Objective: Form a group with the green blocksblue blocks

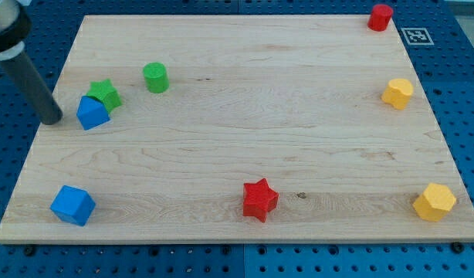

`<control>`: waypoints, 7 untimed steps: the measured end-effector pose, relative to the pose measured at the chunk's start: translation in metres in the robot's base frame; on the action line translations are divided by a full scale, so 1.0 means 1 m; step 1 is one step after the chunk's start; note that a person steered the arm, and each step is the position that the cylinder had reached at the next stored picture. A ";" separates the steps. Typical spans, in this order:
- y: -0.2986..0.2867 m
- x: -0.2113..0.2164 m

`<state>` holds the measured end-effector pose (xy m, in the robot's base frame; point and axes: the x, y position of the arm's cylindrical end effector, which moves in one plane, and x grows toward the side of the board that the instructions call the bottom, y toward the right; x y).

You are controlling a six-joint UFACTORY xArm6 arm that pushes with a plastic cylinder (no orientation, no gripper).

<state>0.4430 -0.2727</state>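
My tip (53, 120) rests on the wooden board (245, 100) near its left edge, just left of a blue block (91, 113). That blue block touches a green star (106, 93) behind it. A green cylinder (155, 77) stands a little to the right of the star, apart from it. A second blue block, a cube (72, 205), sits at the board's bottom left corner, well below my tip.
A red star (259, 199) lies at the bottom middle. A red cylinder (380, 17) stands at the top right corner. A yellow block (397, 93) sits at the right edge and another yellow block (435, 202) at the bottom right corner.
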 end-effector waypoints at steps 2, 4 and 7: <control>0.062 -0.034; 0.076 -0.036; 0.008 0.067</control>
<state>0.5101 -0.2644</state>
